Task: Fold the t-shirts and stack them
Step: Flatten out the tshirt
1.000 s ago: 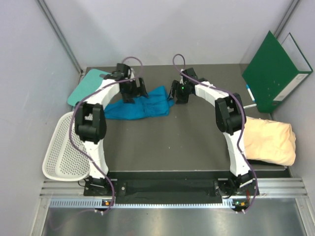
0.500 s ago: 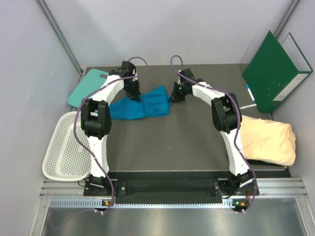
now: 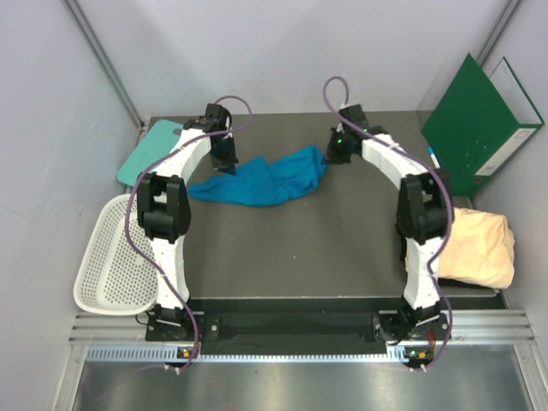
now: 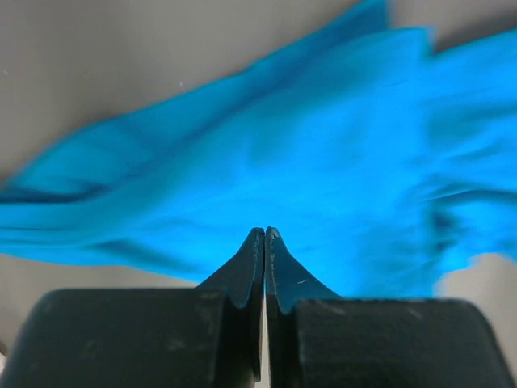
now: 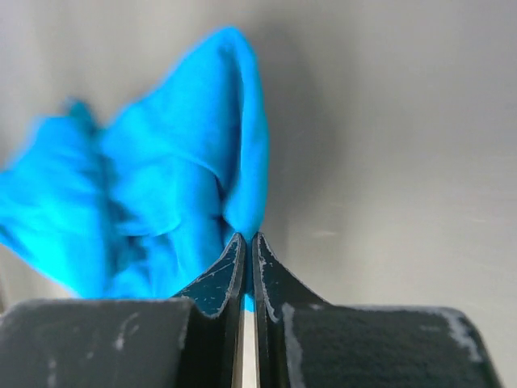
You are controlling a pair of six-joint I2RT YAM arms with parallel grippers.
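Cloth spans the far bench (image 3: 300, 248): the blue t-shirt (image 3: 261, 181) lies with its long axis running left to right between both arms. At its upper left edge the left tool (image 4: 265, 234) is clenched on nothing, and the right tool (image 5: 245, 240) pinches its right tip. Well apart, nearer the right arm, sits the folded cream t-shirt (image 3: 479, 248).

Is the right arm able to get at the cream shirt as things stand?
Probably not yet. The right end effector is shut on the blue shirt at the far side; the cream shirt lies uncovered near that arm's base.
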